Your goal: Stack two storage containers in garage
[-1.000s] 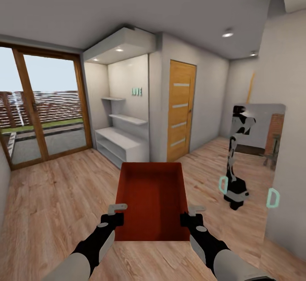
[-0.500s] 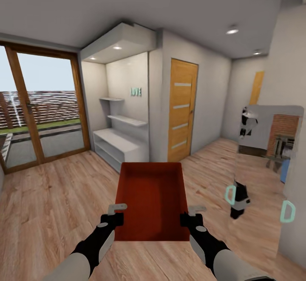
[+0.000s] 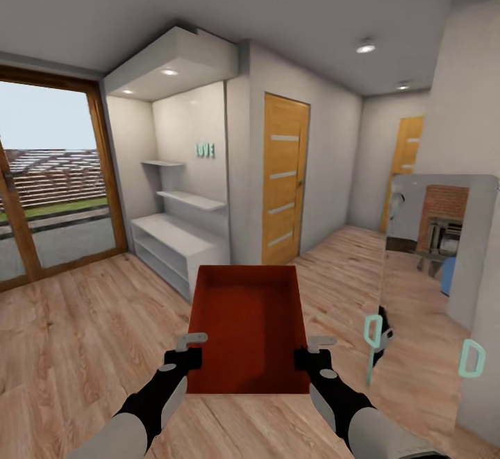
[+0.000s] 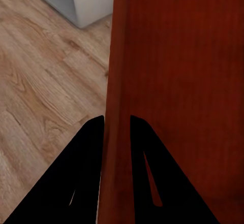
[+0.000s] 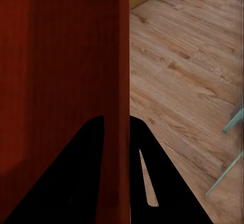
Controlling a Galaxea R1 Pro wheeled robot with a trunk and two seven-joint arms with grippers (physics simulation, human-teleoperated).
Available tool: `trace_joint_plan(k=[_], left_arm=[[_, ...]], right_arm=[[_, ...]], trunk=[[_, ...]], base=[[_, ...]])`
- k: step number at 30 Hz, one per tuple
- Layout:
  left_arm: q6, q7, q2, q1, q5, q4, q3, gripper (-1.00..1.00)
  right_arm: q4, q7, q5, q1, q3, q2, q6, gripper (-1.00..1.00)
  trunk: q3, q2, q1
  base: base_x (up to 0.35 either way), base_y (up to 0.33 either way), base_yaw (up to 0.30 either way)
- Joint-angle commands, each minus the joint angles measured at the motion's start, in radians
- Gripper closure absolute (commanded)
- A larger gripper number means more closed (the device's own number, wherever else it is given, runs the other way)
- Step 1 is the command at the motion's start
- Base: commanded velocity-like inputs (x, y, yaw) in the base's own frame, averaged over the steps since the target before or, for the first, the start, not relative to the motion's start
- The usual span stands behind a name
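The view has swung right since a second ago, bringing the orange-wood door (image 3: pixel 284 178) nearer centre, while the left end effector (image 3: pixel 192 349) and right end effector (image 3: pixel 310 351) each clamp a side wall of the storage container (image 3: pixel 248 320), carried above the living room's plank floor (image 3: pixel 76 327) toward the garage

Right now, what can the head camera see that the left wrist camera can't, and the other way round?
Head view alone: the orange-wood door, glass doors and the right gripper on the container's other wall. Left wrist view alone: close up, the left gripper's fingers straddling that wall. Both: the storage container, white shelf unit, wood plank floor and left gripper.
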Motion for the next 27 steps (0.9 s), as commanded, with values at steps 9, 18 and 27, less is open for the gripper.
trace_joint_plan(k=[9, 18, 27], left_arm=[[0.007, 0.041, 0.000, 0.000, 0.041, -0.025, 0.046, 1.00], [0.007, 0.041, 0.000, 0.000, 0.041, -0.025, 0.046, 1.00], [0.007, 0.041, 0.000, 0.000, 0.041, -0.025, 0.046, 1.00]], right_arm=[[0.003, -0.003, -0.010, 0.000, 0.003, 0.000, -0.002, 1.00], [0.003, -0.003, -0.010, 0.000, 0.003, -0.001, -0.002, 1.00], [0.003, -0.003, -0.010, 0.000, 0.003, -0.001, -0.002, 1.00]], trunk=[[0.000, -0.001, 0.001], [0.000, -0.001, 0.001], [0.000, -0.001, 0.001]], base=[[0.323, 0.000, -0.228], [0.323, 0.000, -0.137], [0.323, 0.000, -0.007]])
